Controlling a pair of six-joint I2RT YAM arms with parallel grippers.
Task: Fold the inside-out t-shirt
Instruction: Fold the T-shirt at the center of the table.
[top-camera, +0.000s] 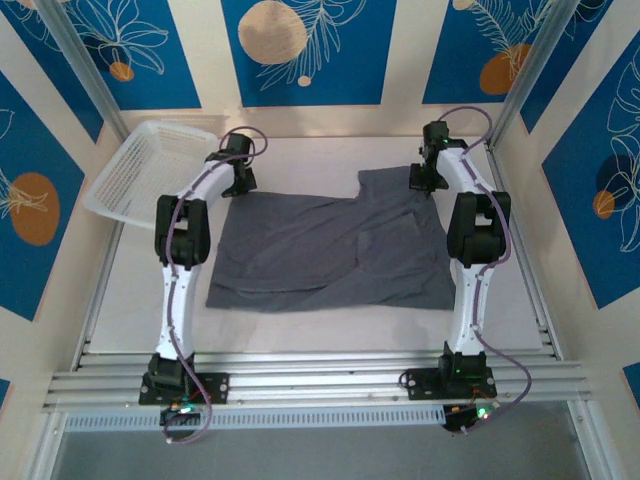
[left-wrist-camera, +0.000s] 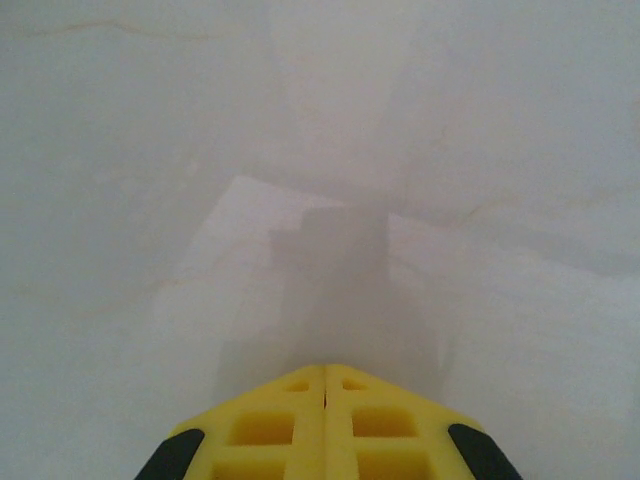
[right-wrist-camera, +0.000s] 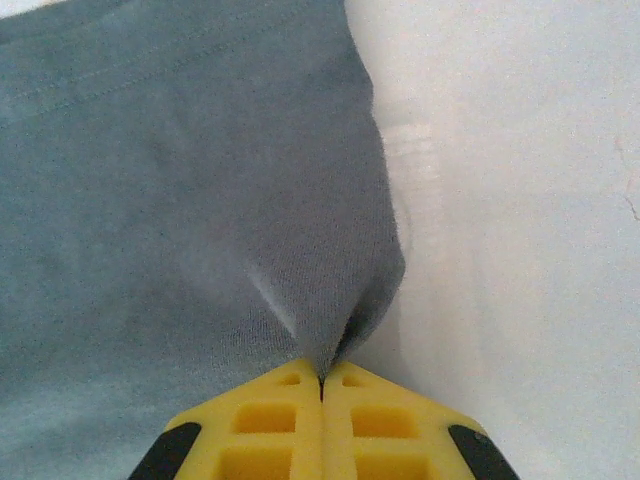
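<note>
The inside-out t-shirt (top-camera: 330, 250) lies spread on the white table (top-camera: 130, 300), occupying the centre of the top view. It is plain slate-grey. Its lower edge runs across the middle of the frame. A narrower section extends toward the upper right, and shallow creases cross the fabric.

Right gripper (right-wrist-camera: 321, 378): the yellow fingers are pressed together and pinch a small peak of grey fabric at the shirt's edge. In the right wrist view the cloth is drawn into a raised fold at the fingertips. The shirt covers the left and centre of that frame, with bare table on the right. In the top view this gripper sits at the upper right part of the shirt.

Left gripper (left-wrist-camera: 324, 385): the yellow fingers are pressed together. No cloth is visible between them. The left wrist view shows the white surface ahead of the fingertips. In the top view this gripper sits at the shirt's upper left corner.

A white mesh basket (top-camera: 140, 170) stands tilted at the upper left of the top view, clear of the shirt.
</note>
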